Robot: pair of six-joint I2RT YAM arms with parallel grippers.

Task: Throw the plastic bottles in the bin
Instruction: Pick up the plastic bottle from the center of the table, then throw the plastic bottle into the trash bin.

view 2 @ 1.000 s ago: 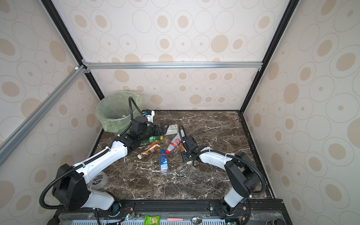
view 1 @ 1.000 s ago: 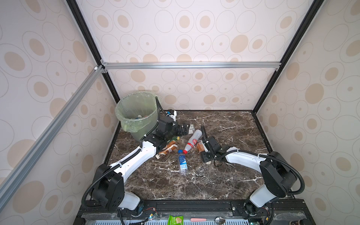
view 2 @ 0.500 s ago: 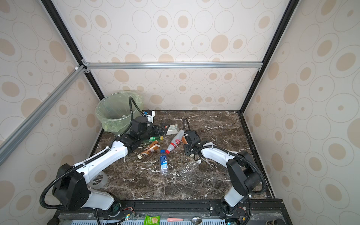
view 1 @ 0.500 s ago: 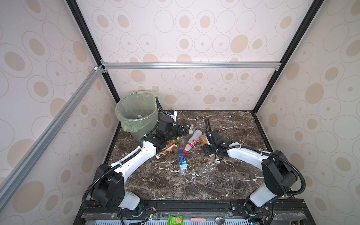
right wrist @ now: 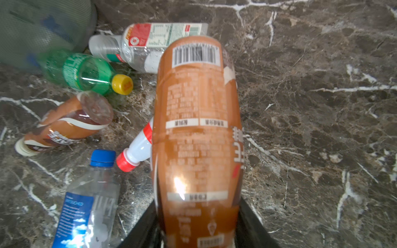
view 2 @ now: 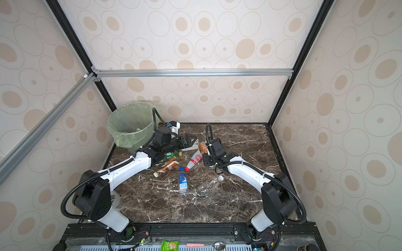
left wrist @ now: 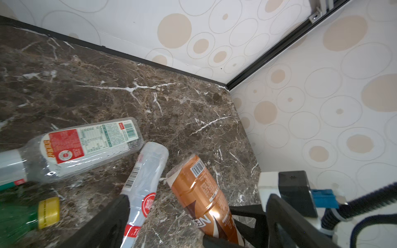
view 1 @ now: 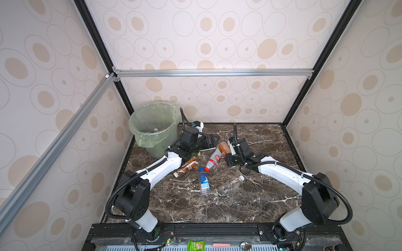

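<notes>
table (view 1: 250,204): dark brown marble slab, glossy, with white veins.
clear bottle (view 1: 231,184): nearest; crumpled, no label, white cap, lying flat.
blue bottle (view 1: 204,182): just beside it; clear plastic, blue label and cap, on its side.
dented bottle (view 1: 186,167): shiny brown-and-white wrap, creased, lying down.
red-capped bottle (view 1: 214,158): slim, white with a red label, lying slantwise.
right gripper (right wrist: 196,227): black jaws clamped on the brown bottle (right wrist: 196,128), which is smooth and rounded, with a coppery wrap and a barcode at its far end.
green bottle (right wrist: 83,73): see-through, yellow cap, on its side near the bin.
flat bottle (left wrist: 86,148): clear, squashed, with a red-and-white label.
left gripper (view 2: 189,140): jaws spread wide, above the far bottles.
bin (view 1: 152,141): far left corner; round, pale green, with a thin crinkled bag folded over its rim.
</notes>
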